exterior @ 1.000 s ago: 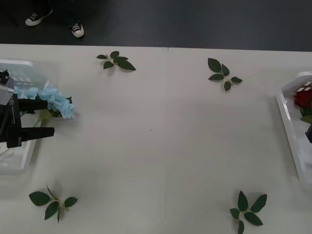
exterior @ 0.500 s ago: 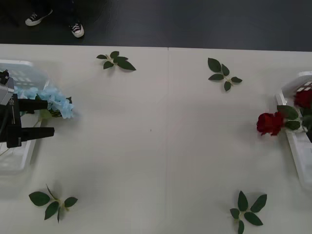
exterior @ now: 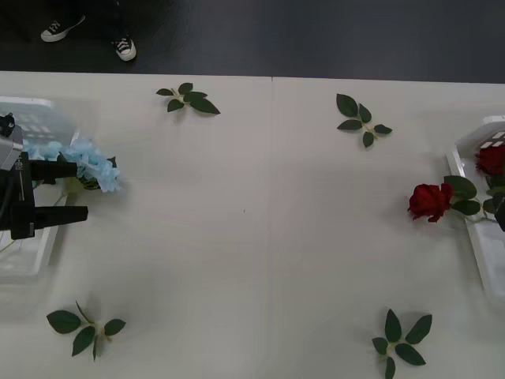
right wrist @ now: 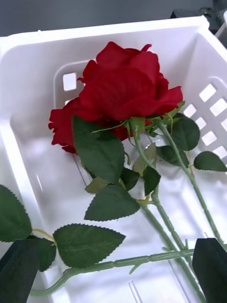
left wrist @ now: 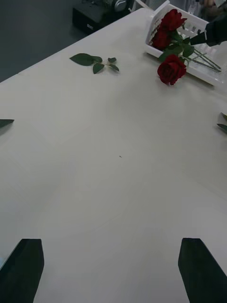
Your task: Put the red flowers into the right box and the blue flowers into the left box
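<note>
One of the red flowers (exterior: 430,201) lies with its bloom on the table just outside the right box (exterior: 473,146); its stem (right wrist: 127,262) runs back over the wall and crosses between the fingers of my open right gripper (right wrist: 113,270). Two more red blooms (right wrist: 127,90) rest inside that box. At the other side, the blue flowers (exterior: 88,166) hang over the rim of the left box (exterior: 28,114). My left gripper (exterior: 59,191) hovers open beside them, holding nothing. The left wrist view shows the rose outside the box (left wrist: 171,69) far off.
Loose leaf sprigs lie on the white table: two at the far side (exterior: 188,99) (exterior: 360,118) and two near the front (exterior: 83,328) (exterior: 401,341). The table's far edge meets a dark floor.
A red rose has come into sight at the right box, its bloom tipping out over the left wall onto the table, then sliding slightly further left. The left arm has not moved.
</note>
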Available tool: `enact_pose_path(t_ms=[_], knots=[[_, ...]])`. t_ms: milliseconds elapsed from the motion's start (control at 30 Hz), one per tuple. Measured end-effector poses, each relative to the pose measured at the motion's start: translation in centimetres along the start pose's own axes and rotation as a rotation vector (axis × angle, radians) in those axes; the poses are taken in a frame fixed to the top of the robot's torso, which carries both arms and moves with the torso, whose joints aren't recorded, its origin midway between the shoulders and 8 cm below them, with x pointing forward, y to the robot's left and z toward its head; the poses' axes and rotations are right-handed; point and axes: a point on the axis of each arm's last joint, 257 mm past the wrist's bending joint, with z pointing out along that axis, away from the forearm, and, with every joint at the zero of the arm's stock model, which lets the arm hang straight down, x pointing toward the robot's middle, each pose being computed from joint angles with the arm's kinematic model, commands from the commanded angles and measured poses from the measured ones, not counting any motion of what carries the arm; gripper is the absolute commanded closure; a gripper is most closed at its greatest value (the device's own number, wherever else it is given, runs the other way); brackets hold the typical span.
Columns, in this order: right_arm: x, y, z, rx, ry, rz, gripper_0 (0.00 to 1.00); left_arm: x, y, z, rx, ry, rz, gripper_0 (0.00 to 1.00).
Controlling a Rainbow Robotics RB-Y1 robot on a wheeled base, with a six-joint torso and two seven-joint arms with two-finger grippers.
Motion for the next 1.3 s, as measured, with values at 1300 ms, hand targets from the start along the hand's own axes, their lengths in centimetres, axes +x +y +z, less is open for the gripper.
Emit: enact_pose_path(t_ms=[1300], knots=[[5.5,16.5,-13.4,-0.486,0.244,-0.866,0.04,0.0,0.0,0.0,0.000,0.000,0.000,0.17]])
